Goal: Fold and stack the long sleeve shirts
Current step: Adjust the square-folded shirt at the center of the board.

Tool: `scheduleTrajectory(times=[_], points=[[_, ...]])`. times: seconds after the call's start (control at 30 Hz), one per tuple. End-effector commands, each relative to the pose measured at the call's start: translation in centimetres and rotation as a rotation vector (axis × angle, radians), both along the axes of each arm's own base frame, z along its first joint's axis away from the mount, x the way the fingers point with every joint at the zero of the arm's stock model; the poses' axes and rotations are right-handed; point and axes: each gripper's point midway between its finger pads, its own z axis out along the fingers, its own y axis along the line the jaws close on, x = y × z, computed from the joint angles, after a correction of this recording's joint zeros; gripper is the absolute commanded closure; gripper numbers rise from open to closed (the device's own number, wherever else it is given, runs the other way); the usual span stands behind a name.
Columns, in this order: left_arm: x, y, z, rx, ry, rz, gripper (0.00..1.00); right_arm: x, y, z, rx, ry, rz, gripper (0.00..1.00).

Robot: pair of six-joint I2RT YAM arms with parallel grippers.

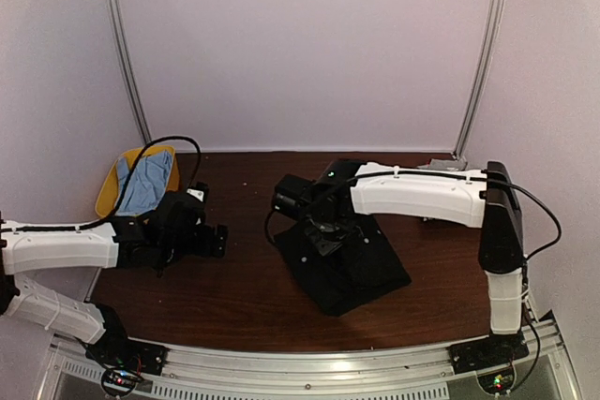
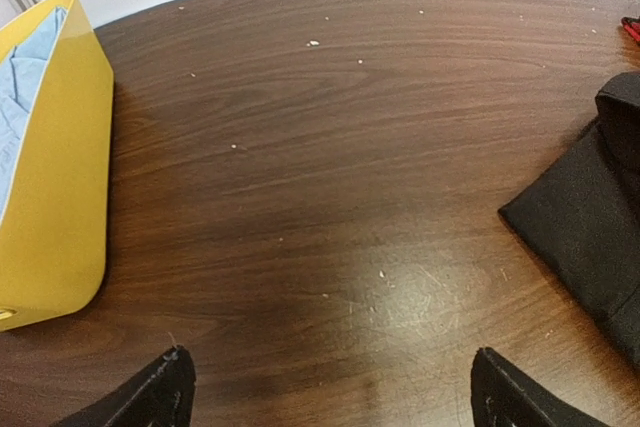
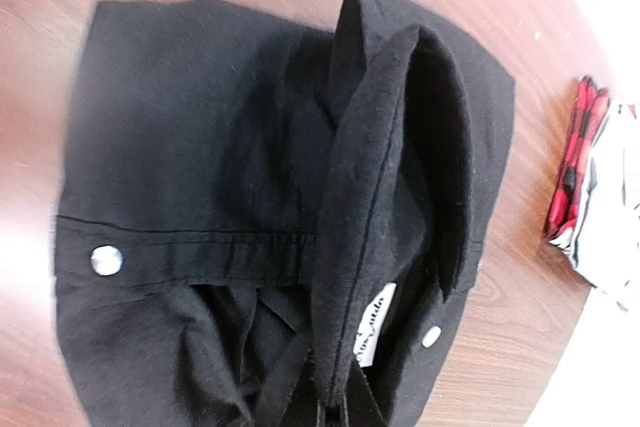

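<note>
**Worktop.** The brown wooden worktop (image 1: 244, 311) is filling the scene. Its near edge is running along the metal rail (image 1: 309, 361) that is carrying both arm bases, and its far edge is meeting the pale back wall. A broad bare strip is lying open between the two arms from near edge to far edge, marked only by pale specks.

**Right arm.** The right arm (image 1: 422, 196) is reaching leftward above the black shirt (image 1: 366, 274). The right jaws are pressed together on the shirt's collar, which is rising as a curved ridge toward the wrist camera. The bite itself is sitting at the very bottom of that view, so its exact place on the collar is hard to make out.

**Left arm.** The left arm (image 1: 66, 245) is hanging over the left part of the worktop. The left jaws are standing wide apart above bare wood, gripping nothing.

**Shirt.** The black shirt is lying right of centre, partly folded into a slanted rectangle. Its nearest corner is pointing at the near edge but lying well inside it, and its left edge is well apart from the yellow basket (image 1: 108, 201).

**Basket.** The basket is standing at the far-left corner, holding a light blue garment (image 1: 150, 183).

**Small items.** A red checked cloth (image 3: 572, 162) is lying by the far-right edge, apart from the shirt. A white neck label (image 3: 372, 322) is showing inside the collar, and a metal snap (image 3: 106, 260) is sitting on the placket band.
</note>
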Motion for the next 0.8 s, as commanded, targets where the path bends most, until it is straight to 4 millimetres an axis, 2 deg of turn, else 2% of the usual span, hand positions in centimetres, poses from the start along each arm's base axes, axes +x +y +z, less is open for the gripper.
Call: scheduleTrajectory(times=[0.0, 0.17, 0.37, 0.53, 0.6, 0.77], points=[[-0.1, -2.0, -1.1, -0.096, 0.024, -0.064, 0.02, -0.8, 0.8, 2.8, 0.021, -0.056, 0.020, 1.00], [-0.3, -2.9, -2.2, -0.125, 0.057, -0.086, 0.02, -2.4, 2.1, 3.4, 0.031, -0.064, 0.057, 1.00], [-0.1, -2.8, -2.7, -0.114, 0.063, -0.073, 0.02, -4.8, 3.7, 3.1, 0.011, -0.058, 0.109, 1.00], [0.0, -2.8, -3.1, -0.108, 0.070, -0.068, 0.02, -5.9, 4.5, 2.9, 0.011, -0.057, 0.143, 1.00], [-0.1, -2.7, -3.3, -0.106, 0.076, -0.064, 0.02, -6.1, 5.1, 2.3, 0.012, -0.052, 0.158, 1.00], [0.0, -2.6, -3.6, -0.098, 0.081, -0.050, 0.02, -6.1, 5.6, -1.1, -0.038, -0.034, 0.174, 0.99]])
